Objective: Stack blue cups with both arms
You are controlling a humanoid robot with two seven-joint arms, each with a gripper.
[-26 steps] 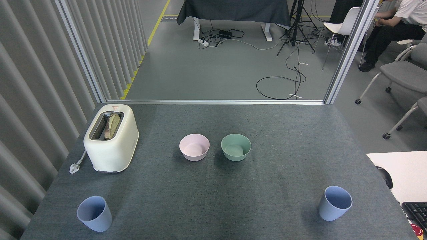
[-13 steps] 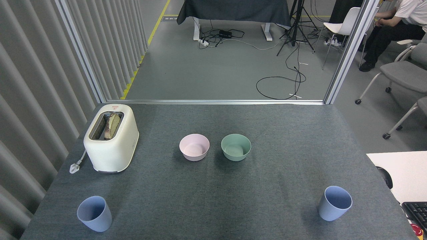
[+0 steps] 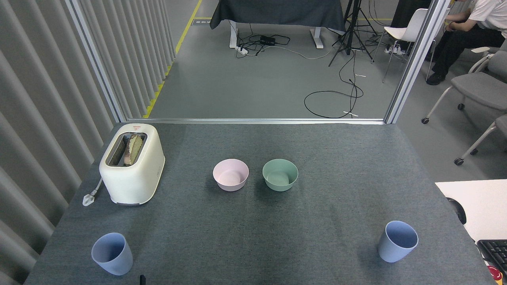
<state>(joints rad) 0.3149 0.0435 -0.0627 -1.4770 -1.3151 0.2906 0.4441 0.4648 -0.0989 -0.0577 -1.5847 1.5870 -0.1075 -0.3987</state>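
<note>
A: Where are the blue cups now?

B: Both stand upright on the grey table (image 3: 253,245), near the front edge and well apart. The left cup (image 3: 112,253) is at the front-left corner, in front of the toaster (image 3: 132,164). The right cup (image 3: 397,246) is at the front-right, near the table's right edge. Mouths are up; neither one is touched.

A: And the grippers, open or closed?

B: I cannot tell. The right gripper is not in view at all. At the bottom edge, just right of the left cup, there is a small dark tip (image 3: 142,279). Probably it is part of the left arm, but it is too small to say what part, or how the jaws stand.

A: Why are the cups so far apart, you think?

B: My guess: one cup per arm. Each sits on the side of its own arm, so both can reach w/o crossing. The middle is left free for the stacking, approx. in front of the pink bowl (image 3: 231,175) and the green bowl (image 3: 280,174), which stand side by side and are not part of the job.

A: So how far is the task?

B: At the very start, I judge. Nothing is lifted, nothing is stacked. Next step calls for each arm to take its cup at the wall, then bring one over the other
</note>
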